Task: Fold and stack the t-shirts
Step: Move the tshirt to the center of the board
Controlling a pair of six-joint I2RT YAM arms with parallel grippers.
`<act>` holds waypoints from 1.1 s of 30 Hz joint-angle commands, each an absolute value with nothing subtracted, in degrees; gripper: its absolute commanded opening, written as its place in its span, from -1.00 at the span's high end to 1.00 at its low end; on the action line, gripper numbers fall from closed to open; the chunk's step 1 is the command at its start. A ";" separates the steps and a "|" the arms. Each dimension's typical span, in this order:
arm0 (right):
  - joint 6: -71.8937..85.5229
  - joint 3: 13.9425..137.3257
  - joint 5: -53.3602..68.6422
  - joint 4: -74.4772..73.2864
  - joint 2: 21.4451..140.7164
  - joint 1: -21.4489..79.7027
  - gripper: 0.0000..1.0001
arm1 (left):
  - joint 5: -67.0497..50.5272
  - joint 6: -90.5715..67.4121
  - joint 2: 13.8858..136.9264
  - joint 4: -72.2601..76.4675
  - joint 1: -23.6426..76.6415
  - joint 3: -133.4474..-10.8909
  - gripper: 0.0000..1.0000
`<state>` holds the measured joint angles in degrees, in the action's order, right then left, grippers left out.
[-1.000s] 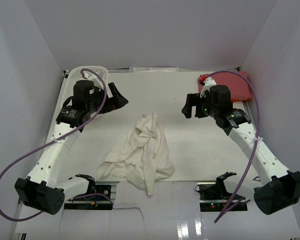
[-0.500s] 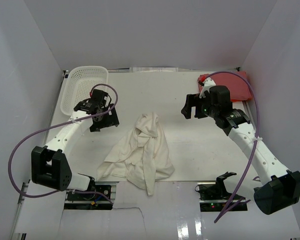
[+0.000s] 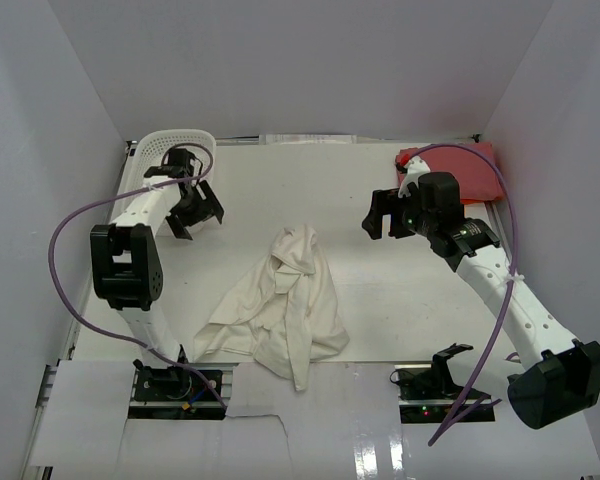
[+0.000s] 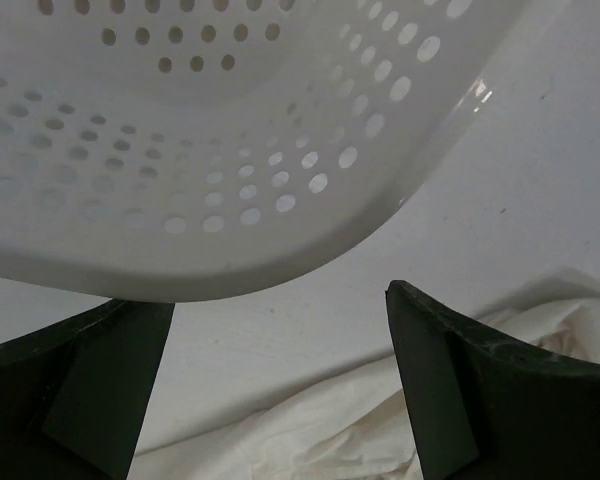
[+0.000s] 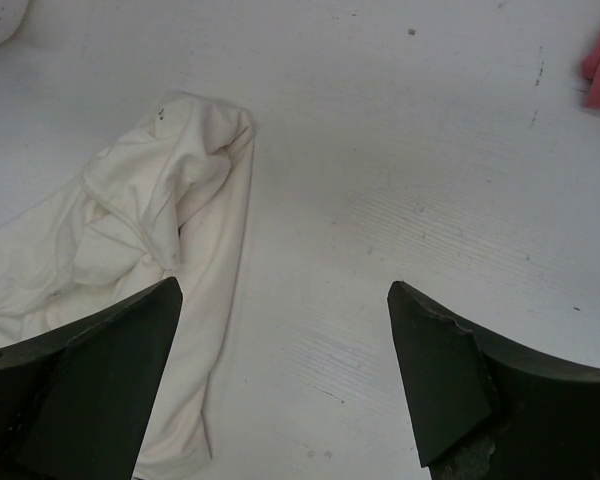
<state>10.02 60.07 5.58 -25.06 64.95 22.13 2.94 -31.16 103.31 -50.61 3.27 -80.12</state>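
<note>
Currently my left claw (image 3: pixel 194 208) and right claw (image 3: pixel 378 214) hang wide open, empty, flanking the crumpled cream t-shirt (image 3: pixel 285 300), the left one close to the white basket; red t-shirt (image 3: pixel 477 166) lies far right.

1. The left arm (image 3: pixel 145 205) and right arm (image 3: pixel 500 290) have smooth, rounded white link shells, dotted with small dark holes.
2. Boxy black joint housings (image 3: pixel 125 265) sit between the white links.
3. A thin purple cable (image 3: pixel 52 262) loops along each arm. The right one is cinched to the arm with a white tie.
4. The left gripper (image 3: pixel 195 215) and right gripper (image 3: pixel 378 215) are black.
5. Their fingers (image 5: pixel 450 380) are dark, matte wedges with chipped, scuffed edges.
</note>
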 commanded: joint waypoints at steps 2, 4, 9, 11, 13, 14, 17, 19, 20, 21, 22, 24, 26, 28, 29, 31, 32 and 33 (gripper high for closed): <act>9.49 60.91 6.59 -23.20 63.63 21.88 -0.80 | 1.50 -32.78 110.90 -51.76 0.44 -92.34 -0.96; 9.58 61.00 6.77 -23.29 63.72 21.88 -0.80 | 0.09 -33.31 114.67 -51.77 0.09 -95.08 -0.96; 9.93 61.26 7.03 -23.29 63.98 21.88 -0.80 | 1.23 -34.63 121.89 -51.15 -2.11 -106.04 -0.96; 9.93 61.35 6.95 -23.38 63.99 21.88 -0.80 | 1.93 -35.94 126.71 -52.81 -2.46 -110.37 -0.96; 9.84 61.61 6.59 -23.90 64.07 21.88 -0.80 | 1.15 -36.82 129.27 -53.96 -3.51 -116.09 -0.96; 9.76 61.70 6.16 -24.08 63.99 21.88 -0.80 | 0.97 -37.78 131.03 -55.01 -4.39 -117.41 -0.96; 9.23 62.05 5.19 -24.78 63.72 21.80 -0.80 | 1.32 -39.37 131.31 -55.20 -6.23 -119.27 -0.96; 9.14 62.05 4.92 -24.79 63.46 21.88 -0.80 | 1.49 -40.87 130.52 -55.02 -7.12 -118.92 -0.96; 9.14 61.96 4.92 -24.87 63.46 21.80 -0.80 | 1.67 -41.04 130.17 -55.02 -7.73 -118.83 -0.96; 9.14 62.14 5.01 -24.87 63.37 21.80 -0.80 | 1.58 -41.65 129.64 -55.02 -7.82 -118.48 -0.96; 9.23 62.14 5.18 -24.79 63.54 21.80 -0.80 | 0.97 -41.83 128.07 -54.93 -7.82 -117.69 -0.96; 9.32 62.40 5.36 -24.70 63.81 21.80 -0.80 | -2.10 -42.01 125.70 -54.76 -6.77 -114.01 -0.96; 9.58 62.49 6.06 -24.61 64.42 21.80 -0.80 | -2.11 -41.49 121.13 -54.06 -3.71 -109.10 -0.96; 9.84 62.49 6.59 -24.35 64.95 21.80 -0.80 | -0.88 -40.78 116.38 -53.96 -1.32 -106.26 -0.96; 10.02 62.49 7.11 -24.26 65.04 21.88 -0.80 | 1.04 -41.22 114.54 -53.88 1.38 -102.52 -0.96; 10.19 62.40 7.38 -24.00 65.21 21.80 -0.80 | 1.32 -42.79 108.15 -51.44 3.33 -97.58 -0.96; 10.20 62.40 7.38 -23.99 65.30 21.80 -0.80 | 1.14 -43.06 106.10 -49.94 5.52 -95.21 -0.96; 10.20 62.32 7.38 -23.99 65.30 21.80 -0.80 | 0.36 -43.15 104.34 -48.44 6.67 -91.18 -0.96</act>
<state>10.09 60.18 6.44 -25.47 65.12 22.13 0.51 -41.80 114.89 -54.37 2.31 -96.57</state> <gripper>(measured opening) 0.900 0.976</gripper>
